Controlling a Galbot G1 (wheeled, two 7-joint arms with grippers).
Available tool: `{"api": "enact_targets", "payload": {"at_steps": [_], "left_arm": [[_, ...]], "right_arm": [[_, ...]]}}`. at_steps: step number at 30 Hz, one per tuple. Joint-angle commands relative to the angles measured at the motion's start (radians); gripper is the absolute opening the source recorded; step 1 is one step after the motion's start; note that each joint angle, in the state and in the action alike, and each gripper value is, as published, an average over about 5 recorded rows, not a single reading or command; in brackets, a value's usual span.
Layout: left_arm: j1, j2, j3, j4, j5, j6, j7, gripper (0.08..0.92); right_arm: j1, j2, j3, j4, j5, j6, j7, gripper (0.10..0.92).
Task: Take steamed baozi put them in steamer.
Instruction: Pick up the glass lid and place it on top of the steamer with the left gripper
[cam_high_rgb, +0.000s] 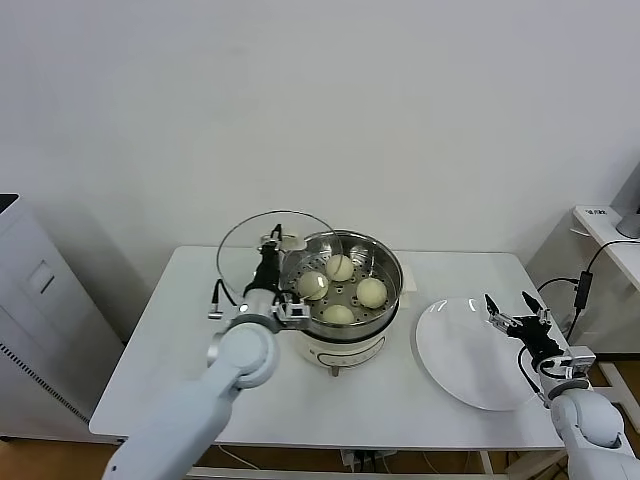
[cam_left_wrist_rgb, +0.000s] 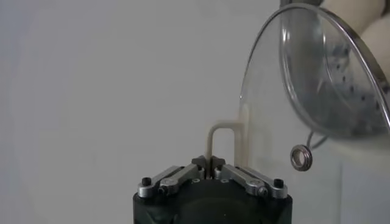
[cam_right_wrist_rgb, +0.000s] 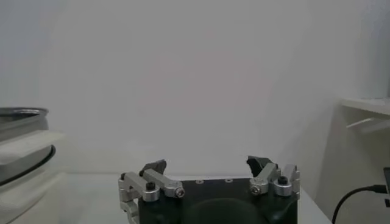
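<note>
Setting: plain white wall; white bench (cam_high_rgb: 180, 340) carrying all items.

Steamer (cam_high_rgb: 345, 290): steel basket on white cooker base, bench centre. Contents: four steamed baozi (cam_high_rgb: 341, 267), all resting on the perforated floor. Loading looks complete.

Plate (cam_high_rgb: 465, 355): white, bare, to the robot's right of the steamer.

Glass lid (cam_high_rgb: 262, 255): held tilted on edge beside the steamer's left rim.

Left gripper (cam_high_rgb: 272, 245): jaws closed on the lid handle (cam_left_wrist_rgb: 222, 143), a pale loop pinched between them.

Right gripper (cam_high_rgb: 518, 322): jaws spread wide, holding nothing, hovering over the plate's far edge.

Risks:
- The pinch on the thin handle is narrow; the lid could swing or slip and strike the steel rim.
- Lowered off-centre, the lid may seat crookedly or press on the baozi.
- A nudge at the rim could shift the cooker base.

Not determinable:
- The wrist views show no baozi clearly.
- The cooker's controls are hidden.
</note>
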Motion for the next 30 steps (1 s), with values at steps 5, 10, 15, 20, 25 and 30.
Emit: {"api": "enact_targets", "payload": {"at_steps": [5,10,15,20,25,30], "left_arm": [[-0.053,-0.107,0.123,0.082,0.035,0.031,-0.015,0.104],[-0.059,-0.13,0.142,0.111,0.033,0.021,-0.029,0.104],[-0.062,-0.149,0.15,0.14,0.032,0.01,-0.043,0.104],[-0.062,-0.174,0.156,0.162,0.034,0.013,-0.046,0.104],[-0.061,-0.202,0.155,0.184,0.046,0.015,-0.046,0.104],[-0.058,-0.225,0.153,0.204,0.053,0.017,-0.05,0.104]], "right_arm": [[-0.003,0.003,-0.002,0.0,0.0,0.001,0.0,0.823],[-0.007,0.002,-0.001,0.001,0.0,0.002,-0.001,0.823],[-0.009,0.002,0.0,0.002,0.0,0.003,-0.003,0.823],[-0.01,0.003,0.0,0.0,0.0,0.003,-0.005,0.823],[-0.01,0.002,0.001,-0.002,0.0,0.005,-0.007,0.823],[-0.009,0.002,0.004,-0.01,-0.001,0.007,-0.011,0.823]]}}
